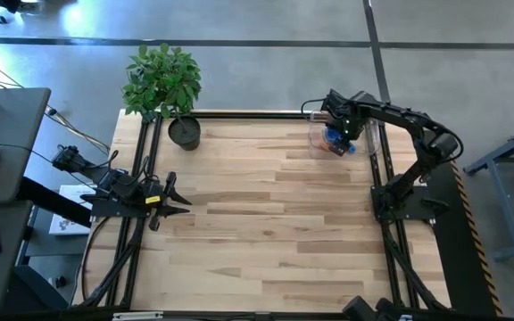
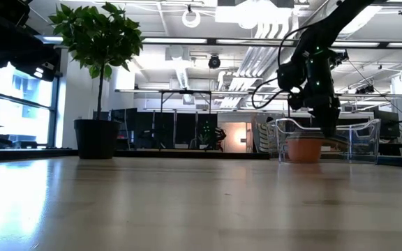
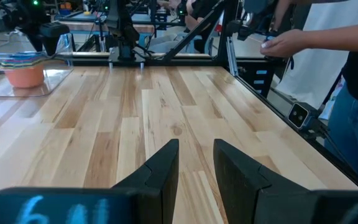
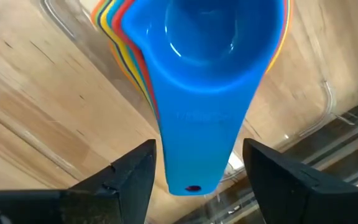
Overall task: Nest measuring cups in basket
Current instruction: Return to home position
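Observation:
The measuring cups sit nested in one stack (image 4: 135, 43) inside the clear basket (image 1: 373, 143) at the table's far right corner. The blue cup (image 4: 210, 37) is on top, with orange, yellow and red rims showing under it. In the low view the orange cup (image 2: 304, 148) rests on the basket's floor. My right gripper (image 4: 197, 149) is open, low over the basket. Its fingers stand on either side of the blue cup's handle (image 4: 197, 124), apart from it. My left gripper (image 3: 196, 168) waits open at the table's left edge (image 1: 178, 198).
A potted plant (image 1: 184, 132) stands at the far left corner in a black round pot (image 2: 96, 138). A person (image 3: 328, 43) stands beyond the table's near side, one hand raised. The wooden table top (image 1: 266, 223) lies between the two arms.

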